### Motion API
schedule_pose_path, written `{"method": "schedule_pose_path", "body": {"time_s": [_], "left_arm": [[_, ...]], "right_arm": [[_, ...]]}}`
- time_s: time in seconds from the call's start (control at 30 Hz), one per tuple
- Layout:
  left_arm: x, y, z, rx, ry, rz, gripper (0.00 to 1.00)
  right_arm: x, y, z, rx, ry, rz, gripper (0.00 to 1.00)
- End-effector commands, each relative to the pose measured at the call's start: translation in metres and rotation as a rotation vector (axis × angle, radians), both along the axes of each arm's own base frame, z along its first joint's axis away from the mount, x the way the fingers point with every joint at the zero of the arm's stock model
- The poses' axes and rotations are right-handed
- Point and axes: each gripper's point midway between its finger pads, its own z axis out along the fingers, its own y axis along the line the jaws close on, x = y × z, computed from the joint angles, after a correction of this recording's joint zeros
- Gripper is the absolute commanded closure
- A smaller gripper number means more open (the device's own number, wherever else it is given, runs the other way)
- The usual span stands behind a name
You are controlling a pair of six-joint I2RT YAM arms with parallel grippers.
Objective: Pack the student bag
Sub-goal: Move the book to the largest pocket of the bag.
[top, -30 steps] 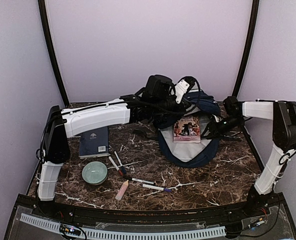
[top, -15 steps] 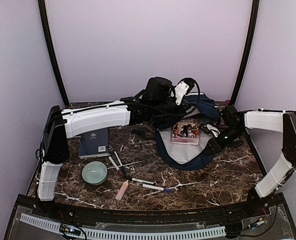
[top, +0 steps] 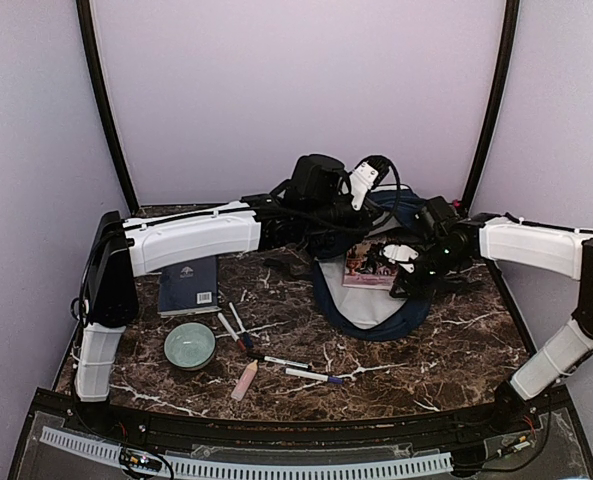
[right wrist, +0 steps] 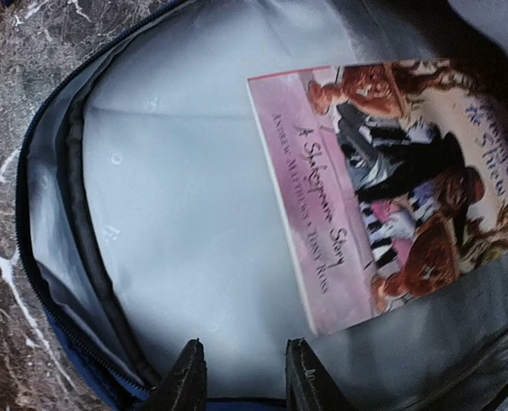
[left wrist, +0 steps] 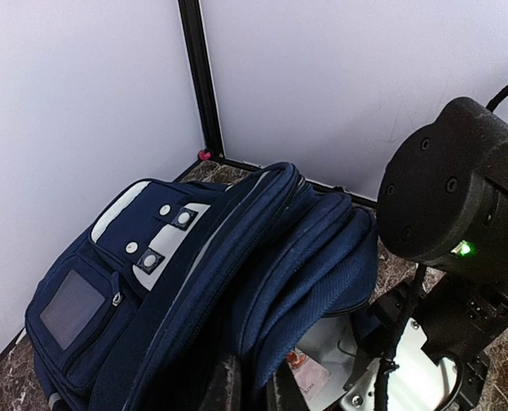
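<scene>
**My right gripper [right wrist: 243, 347] is over the bag [top: 371, 305]**

Jaws apart and empty, it has swung in beside the packed storybook [right wrist: 391, 184]; the bag lies at the table's [top: 456, 350] back. My left gripper [left wrist: 249, 390] stays clamped on the flap, propping it open.

The dark marble table [top: 456, 350] carries the student bag [top: 369, 302], navy book [top: 188, 284], green bowl [top: 189, 345] and pens [top: 313, 377].
</scene>
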Motion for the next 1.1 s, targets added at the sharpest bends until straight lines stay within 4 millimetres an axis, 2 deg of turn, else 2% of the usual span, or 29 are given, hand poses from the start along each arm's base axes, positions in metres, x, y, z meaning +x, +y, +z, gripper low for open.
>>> {"method": "schedule_pose_path", "body": {"time_s": [0.0, 0.2, 0.3, 0.57, 0.9, 1.07], "left_arm": [[-0.018, 0.017, 0.120, -0.246, -0.136, -0.015, 1.00], [-0.019, 0.017, 0.122, -0.254, -0.131, -0.023, 1.00], [-0.019, 0.016, 0.120, -0.253, -0.128, -0.023, 1.00], [-0.020, 0.015, 0.119, -0.256, -0.123, -0.029, 1.00], [-0.021, 0.015, 0.120, -0.260, -0.116, -0.034, 1.00], [-0.022, 0.014, 0.117, -0.258, -0.101, -0.040, 1.00]], "right_arm": [[0.034, 0.010, 0.012, -0.102, -0.208, 0.070, 0.66], [0.048, 0.015, 0.000, -0.179, -0.281, 0.114, 0.63], [0.055, 0.017, -0.012, -0.210, -0.291, 0.121, 0.62], [0.078, 0.016, -0.028, -0.284, -0.376, 0.108, 0.63], [0.123, 0.008, -0.025, -0.356, -0.512, -0.014, 0.67], [0.136, 0.008, -0.029, -0.338, -0.501, -0.057, 0.69]]}}
